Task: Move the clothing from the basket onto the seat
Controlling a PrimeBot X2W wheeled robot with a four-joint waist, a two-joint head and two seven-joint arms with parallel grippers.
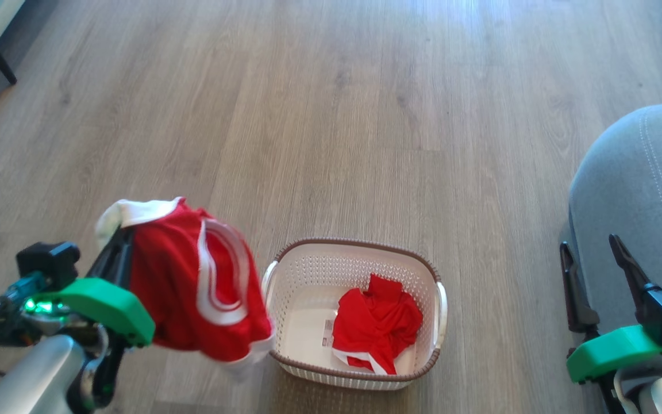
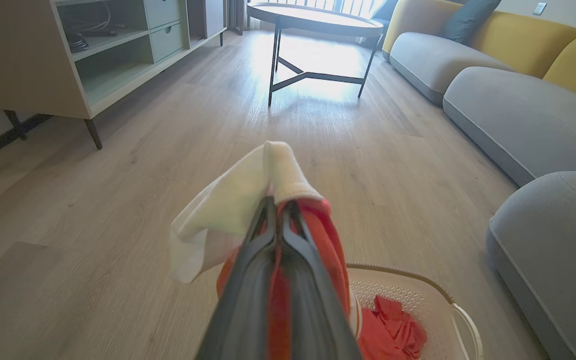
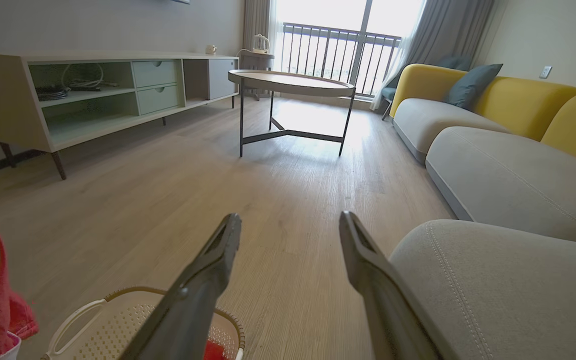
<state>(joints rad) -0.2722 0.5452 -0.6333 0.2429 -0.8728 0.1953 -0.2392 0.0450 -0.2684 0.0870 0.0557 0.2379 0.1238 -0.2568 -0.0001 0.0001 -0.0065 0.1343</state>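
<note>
Carry step. Left gripper [image 2: 279, 205] jaws clenched on red garment [image 1: 193, 287], which hangs left of basket [image 1: 354, 244]. Second red piece [image 1: 374, 322] lies inside basket. Right gripper [image 1: 588, 244] jaws released, beside seat [image 1: 641, 201]. Next: swing held garment rightward onto seat, release.

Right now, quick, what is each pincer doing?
Left pincer: closed on the red garment with white stripes, beside the basket.
Right pincer: open, holding nothing.

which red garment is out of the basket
The striped red garment clamped in the left gripper, beside the basket; the crumpled red garment lies inside it.
</note>
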